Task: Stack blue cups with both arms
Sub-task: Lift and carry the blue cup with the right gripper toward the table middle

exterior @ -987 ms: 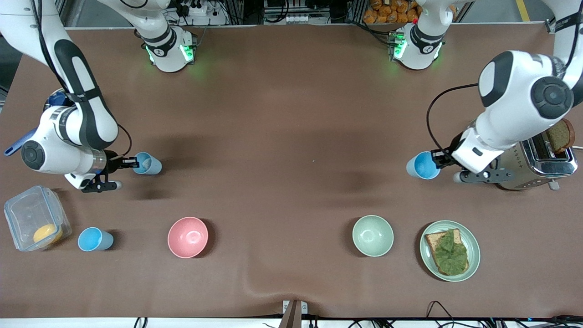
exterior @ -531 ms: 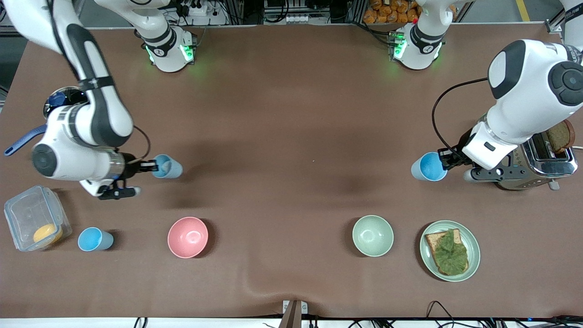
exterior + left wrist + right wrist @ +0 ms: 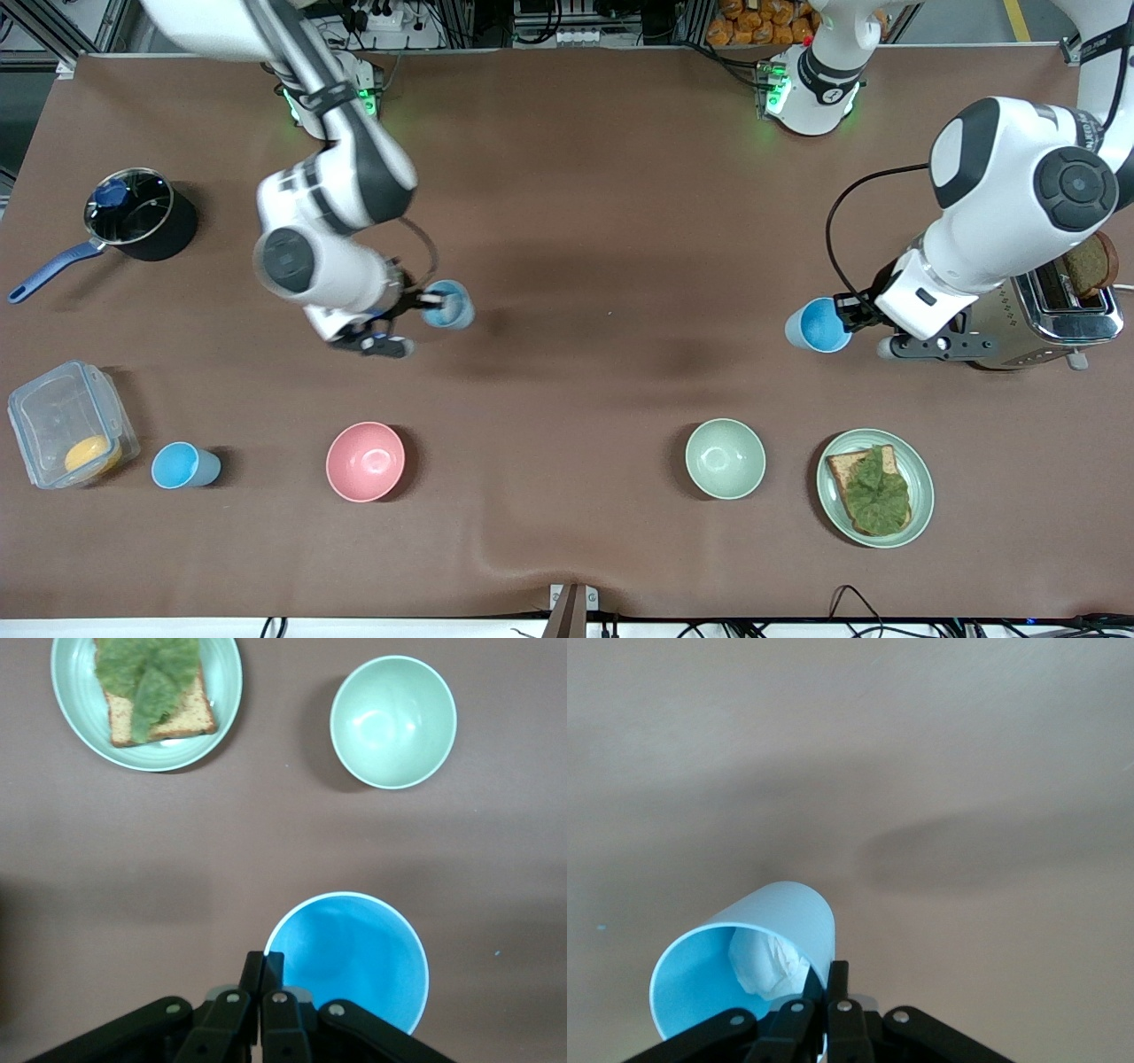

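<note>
Pinching the rim of a pale blue cup (image 3: pixel 447 304) with crumpled white paper inside, the right gripper (image 3: pixel 423 301) has its jaws closed on the cup wall and holds it tilted in the air, left of centre in the front view. The left gripper (image 3: pixel 849 310) likewise has its jaws clamped on the rim of a sky blue cup (image 3: pixel 815 325) at centre right of the frame, just beside a chrome toaster (image 3: pixel 1050 312) holding one slice of dark bread (image 3: pixel 1090 263).

Blue cups number three: the third (image 3: pixel 183 465) stands at lower left, between a clear lidded container (image 3: pixel 66 424) with something yellow inside and the pink bowl (image 3: pixel 365 461). Bowls number two, pink and pale green (image 3: pixel 725 458). One green plate (image 3: pixel 875 488) carries bread topped with lettuce. One dark saucepan (image 3: pixel 137 217) with a blue handle sits at upper left. No readable writing shows.
</note>
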Controlling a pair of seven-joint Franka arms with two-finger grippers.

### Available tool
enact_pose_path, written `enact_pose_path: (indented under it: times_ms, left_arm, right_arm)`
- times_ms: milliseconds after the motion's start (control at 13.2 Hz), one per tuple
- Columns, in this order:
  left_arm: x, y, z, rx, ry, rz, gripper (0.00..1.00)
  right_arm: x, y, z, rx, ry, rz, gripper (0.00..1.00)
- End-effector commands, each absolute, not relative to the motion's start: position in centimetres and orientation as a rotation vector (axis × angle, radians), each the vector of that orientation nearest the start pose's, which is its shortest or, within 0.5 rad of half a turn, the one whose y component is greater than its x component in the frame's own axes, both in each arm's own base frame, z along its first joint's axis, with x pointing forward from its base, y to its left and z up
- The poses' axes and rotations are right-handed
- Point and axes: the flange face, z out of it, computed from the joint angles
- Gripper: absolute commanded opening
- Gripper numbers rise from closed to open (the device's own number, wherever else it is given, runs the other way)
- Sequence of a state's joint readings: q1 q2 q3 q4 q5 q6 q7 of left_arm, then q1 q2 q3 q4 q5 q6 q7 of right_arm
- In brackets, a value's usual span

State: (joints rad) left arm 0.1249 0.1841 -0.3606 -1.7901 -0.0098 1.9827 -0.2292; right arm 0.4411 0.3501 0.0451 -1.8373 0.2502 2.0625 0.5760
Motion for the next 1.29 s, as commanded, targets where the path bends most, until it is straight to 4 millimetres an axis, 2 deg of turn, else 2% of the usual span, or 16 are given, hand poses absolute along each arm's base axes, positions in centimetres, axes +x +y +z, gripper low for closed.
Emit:
enact_pose_path:
  times_ms: [0, 152, 304, 455, 683, 911, 987, 1062, 1138, 1214]
  left_arm:
    - [59.7, -15.0, 45.8, -3.209, 0.059, -0.004, 0.0]
    - [59.9, -15.3, 45.7, -3.212, 0.061, 0.0, 0.0]
    - [59.8, -15.7, 45.8, -3.212, 0.078, -0.003, 0.0]
    - [60.0, -15.9, 46.3, -3.215, 0.08, -0.019, 0.0]
    - [59.9, -16.6, 46.0, -3.214, 0.105, -0.012, 0.0]
    - [59.3, -17.4, 46.5, -3.21, 0.113, 0.009, 0.0]
    - [59.3, -17.4, 46.6, -3.21, 0.113, 0.012, 0.0]
    - [59.3, -17.2, 46.9, -3.216, 0.102, 0.01, 0.0]
    - [59.1, -17.1, 47.0, -3.216, 0.101, 0.022, 0.0]
    - [59.1, -17.1, 46.9, -3.217, 0.102, 0.031, 0.0]
  right_arm:
    - [52.1, 36.0, 32.6, -2.934, 0.52, 0.273, 0.0]
    - [49.7, 40.6, 30.9, -2.869, 0.618, 0.276, 0.0]
    - [48.2, 43.6, 29.2, -2.829, 0.683, 0.252, 0.0]
    - [47.8, 44.6, 27.7, -2.817, 0.701, 0.226, 0.0]
    - [46.8, 46.3, 25.7, -2.797, 0.745, 0.188, 0.0]
    - [46.4, 46.6, 24.6, -2.815, 0.733, 0.189, 0.0]
    - [46.4, 46.6, 24.6, -2.812, 0.733, 0.184, 0.06]
    - [46.4, 46.6, 24.6, -2.814, 0.731, 0.185, 0.39]
    - [46.4, 46.6, 24.7, -2.812, 0.734, 0.187, 0.66]
    - [46.4, 46.6, 24.9, -2.811, 0.737, 0.187, 0.83]
